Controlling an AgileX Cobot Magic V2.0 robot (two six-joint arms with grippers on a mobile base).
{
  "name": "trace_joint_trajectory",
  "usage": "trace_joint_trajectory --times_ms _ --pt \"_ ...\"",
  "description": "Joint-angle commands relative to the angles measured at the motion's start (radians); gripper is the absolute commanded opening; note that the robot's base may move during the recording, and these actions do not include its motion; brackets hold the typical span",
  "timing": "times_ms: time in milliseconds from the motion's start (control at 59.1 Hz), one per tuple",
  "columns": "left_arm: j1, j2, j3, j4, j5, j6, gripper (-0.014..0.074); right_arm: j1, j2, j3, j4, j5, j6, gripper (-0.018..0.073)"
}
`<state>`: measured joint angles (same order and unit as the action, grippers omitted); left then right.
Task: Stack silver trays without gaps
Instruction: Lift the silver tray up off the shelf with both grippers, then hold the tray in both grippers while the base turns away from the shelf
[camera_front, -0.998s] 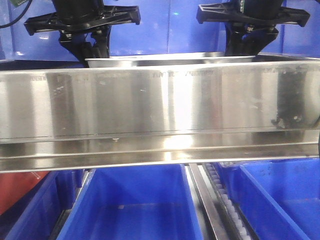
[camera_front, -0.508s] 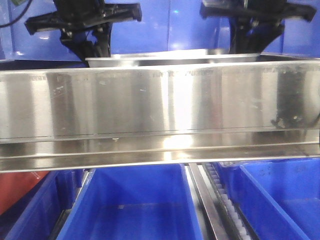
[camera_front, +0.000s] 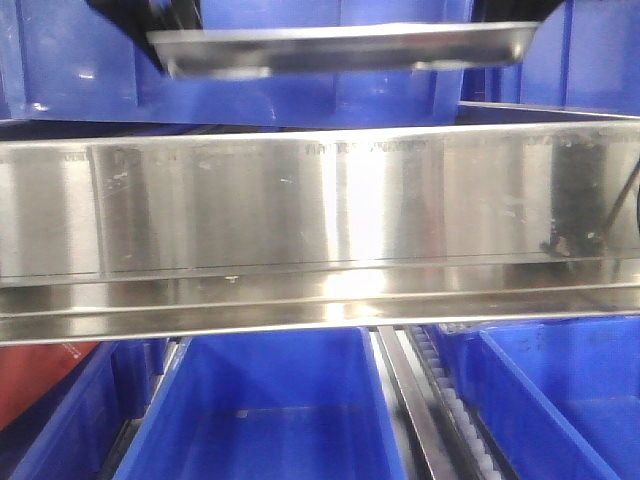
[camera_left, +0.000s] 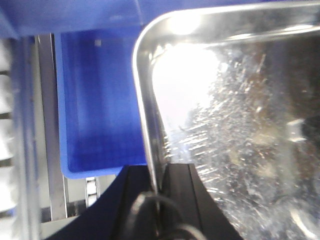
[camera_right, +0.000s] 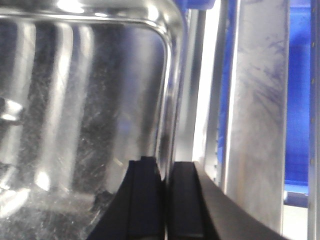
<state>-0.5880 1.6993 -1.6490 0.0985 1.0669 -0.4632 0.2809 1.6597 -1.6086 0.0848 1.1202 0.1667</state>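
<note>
Plainly, the broad steel shelf rail (camera_front: 320, 200) spanned the front view, and its top edge looked like the largest hazard: a tray brought down too near it could catch a rim and tip. Below it sat deep blue bins (camera_front: 270, 400), open-topped, so anything dropped past the rail would likely land in one. Above the rail the silver tray (camera_front: 340, 48) hung in the air, roughly level, touching nothing beneath. No tray meant to receive it could be made out with certainty in these views. Alignment would therefore need care, since a skewed or offset descent would leave rim riding on rim and a gap between the pans. The left tool (camera_left: 157, 186) was clamped on the thin rim of the tray's left side near a corner. The right tool (camera_right: 165, 192) was pinched on the rim of the right side. Both holds were narrow bites on slick, flared metal, so uneven motion of the two arms could twist the tray or let a rim slip free.
</note>
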Motion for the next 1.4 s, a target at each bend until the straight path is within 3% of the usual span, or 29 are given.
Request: trace_joint_trajectory --times_ms 0,474,846,1387 --pt "-0.006 -0.053 -0.008 0.001 -0.013 0.014 -0.0007 0.002 -0.031 -0.009 -0.011 0.001 -0.019 -0.0079" --pt "-0.006 -0.133 -0.054 0.028 -0.171 0.014 -0.0007 0.002 -0.1 -0.109 -0.01 -0.13 -0.019 -0.0079" --pt "-0.006 -0.13 -0.1 0.094 -0.491 0.014 -0.0007 0.002 -0.101 -0.173 -0.01 -0.4 -0.019 -0.0079" --pt "-0.006 -0.13 -0.1 0.136 -0.506 0.014 -0.0007 0.002 -0.101 -0.173 -0.01 -0.419 -0.019 -0.0079"
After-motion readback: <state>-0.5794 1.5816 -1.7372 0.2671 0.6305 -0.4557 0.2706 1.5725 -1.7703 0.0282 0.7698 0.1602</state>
